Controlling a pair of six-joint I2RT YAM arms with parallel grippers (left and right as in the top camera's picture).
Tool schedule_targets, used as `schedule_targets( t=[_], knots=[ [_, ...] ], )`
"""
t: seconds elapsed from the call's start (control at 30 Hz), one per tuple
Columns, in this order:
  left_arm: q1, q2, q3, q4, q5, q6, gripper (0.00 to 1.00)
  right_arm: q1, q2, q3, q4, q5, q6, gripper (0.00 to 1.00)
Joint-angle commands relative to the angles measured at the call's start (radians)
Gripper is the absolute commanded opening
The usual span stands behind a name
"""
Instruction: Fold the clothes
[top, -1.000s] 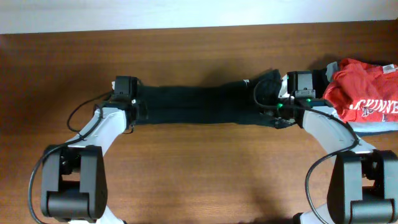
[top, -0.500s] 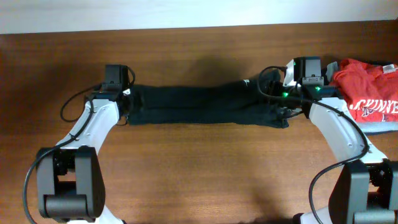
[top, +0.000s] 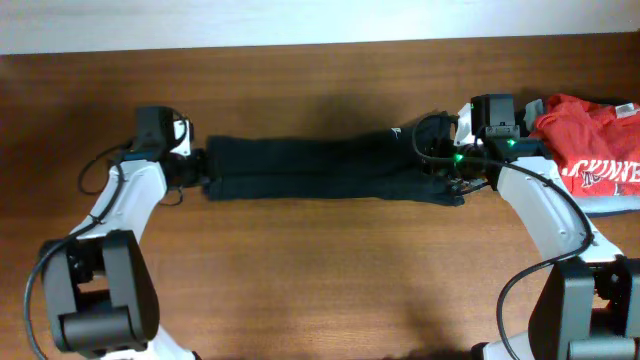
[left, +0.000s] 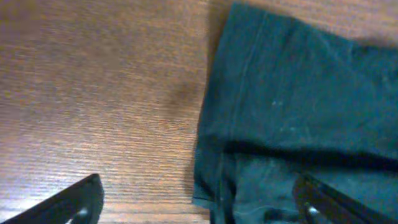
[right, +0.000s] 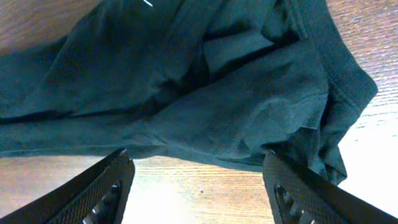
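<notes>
The black T-shirt lies as a long strip. Left gripper and right gripper stand at its ends, jaws spread, gripping nothing.

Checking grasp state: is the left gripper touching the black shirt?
Cannot tell. Left wrist view: left gripper open, one finger over the black shirt, contact or gap not plain.

Lies flat on the bench as a long narrow band: plain black T-shirt, folded lengthwise. Runs from 9 o'clock to 3 o'clock, slightly toward 12 from centre. Ends square and hemmed at 9 o'clock; bunches up at 3 o'clock, ribbed collar rumpled, small white mark nearby.
</notes>
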Motion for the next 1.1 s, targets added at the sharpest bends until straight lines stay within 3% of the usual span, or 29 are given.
schedule_targets(
  t=[0.0,0.1,0.4,0.53,0.67,0.97,1.07],
  knots=[
    [0.014,0.056,0.013,0.011,0.113,0.145,0.99,-0.005,-0.017,0.014,-0.002,-0.009,-0.01,0.7],
    [0.014,0.093,0.013,0.026,0.239,0.25,0.99,-0.005,-0.017,0.014,-0.008,-0.009,-0.01,0.71],
    [0.014,0.171,0.013,0.072,0.252,0.251,0.97,-0.005,-0.017,0.014,-0.034,-0.009,-0.01,0.7],
    [0.014,0.209,0.013,0.095,0.273,0.251,0.89,-0.005,-0.017,0.014,-0.035,-0.009,-0.01,0.7],
    [0.014,0.238,0.013,0.101,0.281,0.251,0.56,-0.005,-0.017,0.014,-0.043,-0.009,-0.01,0.71],
    [-0.001,0.238,0.013,0.025,0.28,0.251,0.47,-0.005,-0.017,0.014,-0.046,-0.01,-0.01,0.7],
    [-0.02,0.238,0.013,0.015,0.277,0.25,0.4,-0.005,-0.017,0.014,-0.051,-0.01,-0.01,0.7]
  ],
)
